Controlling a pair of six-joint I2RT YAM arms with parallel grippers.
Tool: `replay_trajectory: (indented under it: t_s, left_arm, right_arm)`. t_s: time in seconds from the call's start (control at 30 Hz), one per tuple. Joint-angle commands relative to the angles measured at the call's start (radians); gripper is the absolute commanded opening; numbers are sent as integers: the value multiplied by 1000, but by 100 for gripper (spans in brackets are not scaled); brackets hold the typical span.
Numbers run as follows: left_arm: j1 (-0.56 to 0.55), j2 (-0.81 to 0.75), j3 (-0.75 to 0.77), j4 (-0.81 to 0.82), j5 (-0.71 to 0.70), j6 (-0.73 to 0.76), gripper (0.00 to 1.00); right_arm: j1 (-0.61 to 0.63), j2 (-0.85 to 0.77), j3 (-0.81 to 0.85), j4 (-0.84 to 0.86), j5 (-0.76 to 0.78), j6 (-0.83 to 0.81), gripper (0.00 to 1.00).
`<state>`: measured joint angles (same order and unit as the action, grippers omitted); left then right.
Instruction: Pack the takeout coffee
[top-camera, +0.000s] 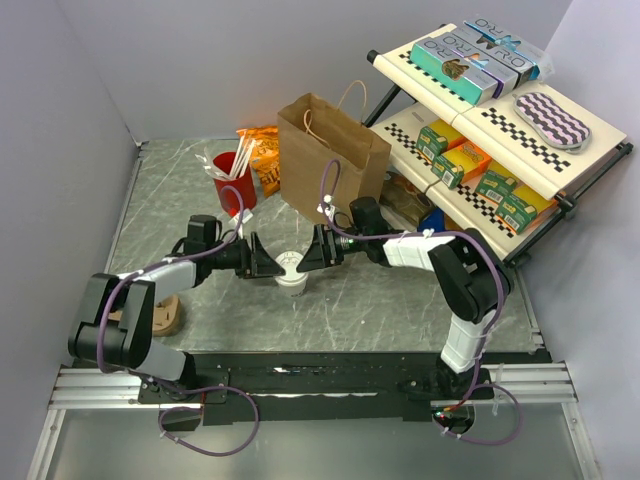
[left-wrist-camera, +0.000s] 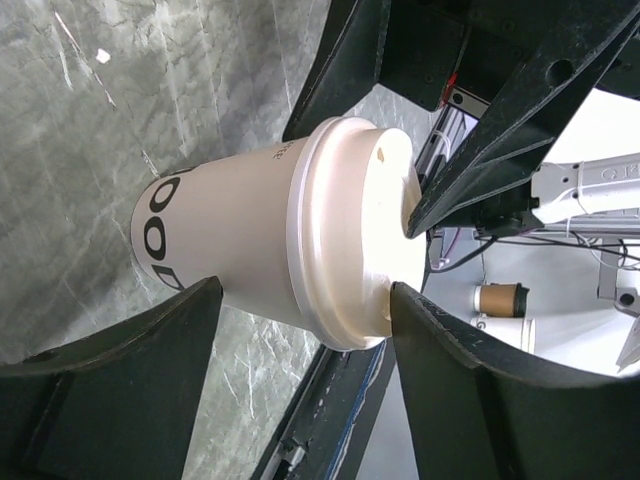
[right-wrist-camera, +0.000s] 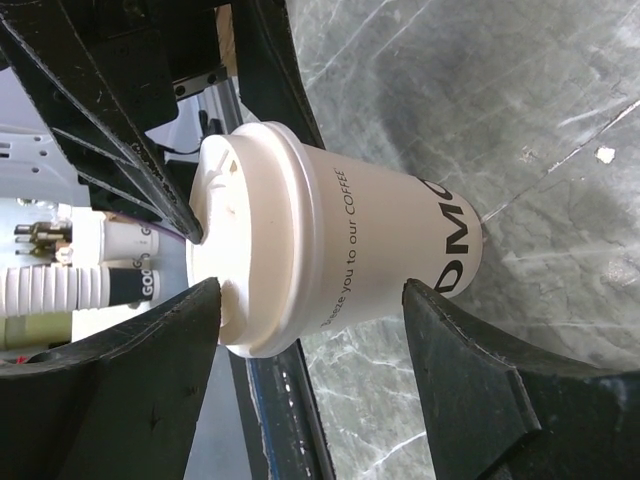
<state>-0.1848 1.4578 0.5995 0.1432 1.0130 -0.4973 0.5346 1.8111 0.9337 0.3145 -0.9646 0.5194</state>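
Evidently both sets of fingers were spread wide. I saw the left gripper (top-camera: 278, 265) and right gripper (top-camera: 304, 261) flanking the coffee cup (top-camera: 291, 273), neither visibly clamping it. It stood upright on the table (top-camera: 390, 300), near the paper bag (top-camera: 330, 150).

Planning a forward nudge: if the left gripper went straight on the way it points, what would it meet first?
The takeout coffee, directly ahead between the open fingers of the left gripper. The right gripper faces it from the opposite side; depth is unclear.
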Motion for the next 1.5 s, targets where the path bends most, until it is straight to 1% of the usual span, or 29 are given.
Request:
replay_trajectory:
  t_s: [0.0,0.07,0.2,0.3,0.4,0.43,0.47,0.57,0.63,0.67,0.7,0.8,0.9,0.97,1.0,1.03,1.13,1.23,1.37,1.47]
  left_arm:
    - [-4,39,22,-46,-85,69,73]
    - [-5,49,28,-59,-94,83,72]
    - [-2,87,43,-125,-157,141,71]
    - [2,110,49,-140,-169,163,70]
    - [19,125,48,-123,-130,152,68]
    - [36,128,30,-58,-41,138,68]
    - [44,131,16,-18,11,119,67]
    - [50,153,-18,70,62,65,66]
    - [73,176,-44,137,85,-24,66]
    - [82,208,-49,212,114,-65,66]
    - [90,223,-47,225,124,-105,65]
    - [94,277,8,156,121,-61,64]
    - [94,317,36,145,112,-72,62]
    - [94,319,37,130,92,-61,61]
    - [93,317,39,104,57,-35,61]
    - [94,317,36,79,50,-27,61]
    - [93,312,20,73,27,-20,61]
    - [91,308,28,107,87,-41,61]
    - [68,224,40,179,128,-53,64]
    - [48,176,22,235,145,-102,67]
  right_arm:
    - [7,40,36,-17,29,-44,77]
    - [5,48,36,-17,35,-51,77]
    - [5,54,14,1,33,-78,76]
    - [-1,59,4,11,30,-82,76]
    - [-2,62,1,28,17,-65,76]
    - [-7,62,2,44,9,-50,76]
    - [-7,60,2,52,1,-42,76]
    - [-8,62,10,66,-13,-21,77]
    - [-7,63,17,71,-19,-13,77]
    - [-10,65,20,66,-19,-13,77]
    - [-7,67,24,63,-20,-16,77]
    - [-7,76,34,44,-19,-24,77]
    - [-10,74,36,25,-10,-35,77]
    - [-7,73,33,21,-2,-41,77]
    - [-8,73,31,17,1,-44,77]
    - [-8,71,28,18,4,-42,77]
    - [-10,70,16,35,1,-36,77]
    - [-8,68,13,50,-13,-24,77]
    - [-12,50,20,107,-60,11,78]
    - [-24,34,19,146,-111,60,81]
